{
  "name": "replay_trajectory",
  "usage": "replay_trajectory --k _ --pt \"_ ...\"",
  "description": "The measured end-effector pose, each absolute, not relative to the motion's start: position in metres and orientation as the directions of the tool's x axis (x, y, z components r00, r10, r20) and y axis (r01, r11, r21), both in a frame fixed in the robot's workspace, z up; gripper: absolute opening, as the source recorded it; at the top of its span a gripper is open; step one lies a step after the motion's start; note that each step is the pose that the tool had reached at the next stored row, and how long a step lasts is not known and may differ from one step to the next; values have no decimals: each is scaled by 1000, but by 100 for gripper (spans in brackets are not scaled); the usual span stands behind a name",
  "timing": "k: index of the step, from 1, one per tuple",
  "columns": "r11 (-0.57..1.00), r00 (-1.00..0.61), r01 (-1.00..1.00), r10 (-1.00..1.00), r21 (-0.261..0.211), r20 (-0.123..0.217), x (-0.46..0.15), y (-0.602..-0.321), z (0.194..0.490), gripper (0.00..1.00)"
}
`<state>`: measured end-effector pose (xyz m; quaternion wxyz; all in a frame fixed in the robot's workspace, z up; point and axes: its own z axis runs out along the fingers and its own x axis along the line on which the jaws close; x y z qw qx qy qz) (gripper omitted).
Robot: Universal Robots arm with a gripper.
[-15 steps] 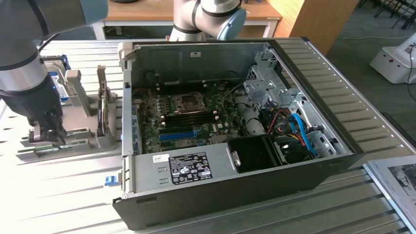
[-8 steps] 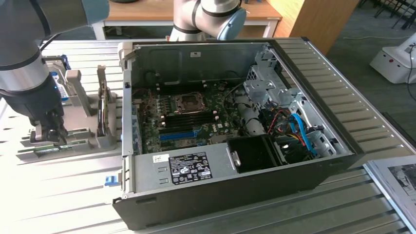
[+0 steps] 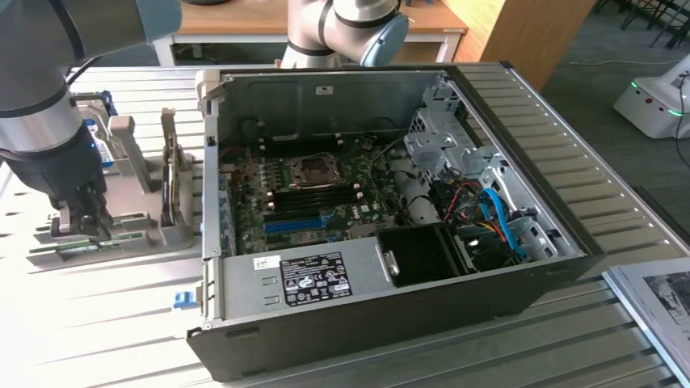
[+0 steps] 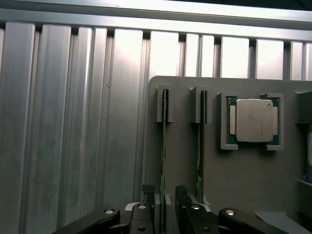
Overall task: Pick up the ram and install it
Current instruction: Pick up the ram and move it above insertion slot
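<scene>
Starting on the exterior view's left, the arm (image 3: 44, 121) is reaching down and the gripper (image 3: 82, 217) is sitting low over the grey holder (image 4: 239, 185) on the slatted metal surface (image 3: 86, 323). From the wrist, the fingers (image 4: 181, 195) are standing open on either side of the ram (image 4: 165, 141), which is standing on edge in its slot. They are straddling the thin board and not yet pinching it. So I'm judging this as early going: the pick-up isn't made, nothing is lifted, and the whole install is left to do. It's tight in there. A second stick (image 4: 200, 146) is standing in the slot just beside, close to the outer finger, and the processor chip (image 4: 253, 119) is lying flat in its pocket a little further along, so the free way out is looking like straight up. Moving across, the computer case (image 3: 518, 275) is lying open-topped in the middle. Its near wall (image 3: 212, 162) is rising between the holder and the motherboard (image 3: 313, 214), an edge anything carried across is going to have to clear. The memory slots (image 3: 313, 196) are showing dark and, as far as I can tell, empty. There's open room above them, while cables (image 3: 502, 218) are crowding the exterior view's right.
</scene>
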<state>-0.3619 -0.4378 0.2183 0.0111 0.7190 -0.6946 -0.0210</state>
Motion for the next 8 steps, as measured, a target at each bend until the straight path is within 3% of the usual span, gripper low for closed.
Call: replay_trajectory --k 8 --pt "-35 34 -998 -999 45 -15 -362 -438 212 31"
